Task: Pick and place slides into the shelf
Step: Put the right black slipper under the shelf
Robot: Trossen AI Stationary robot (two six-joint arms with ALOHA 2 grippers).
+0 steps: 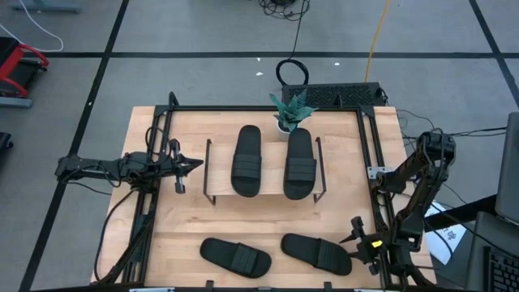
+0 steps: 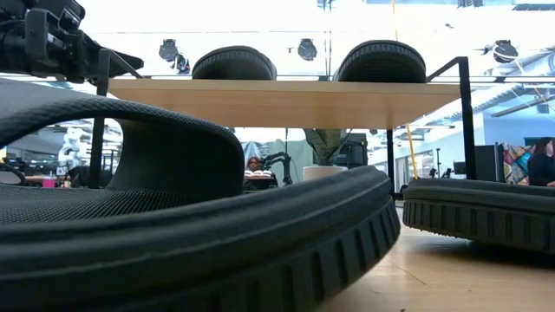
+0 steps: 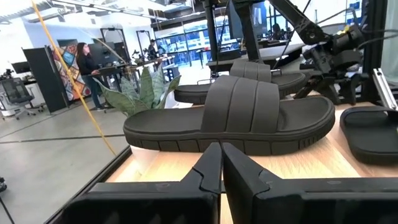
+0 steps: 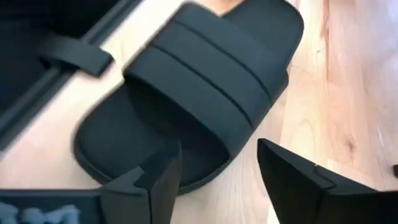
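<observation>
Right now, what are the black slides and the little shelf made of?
The slides look like soft matte rubber or foam: dull black, with molded ribs on the strap and grooves along the sole edge. The shelf has a pale top board that looks like wood, going by its smooth light-tan edge in the low view, and a thin dark frame, probably metal wire.

A robotics lab: desks, monitors (image 2: 486,162) and people (image 3: 84,65) beyond the table.
</observation>
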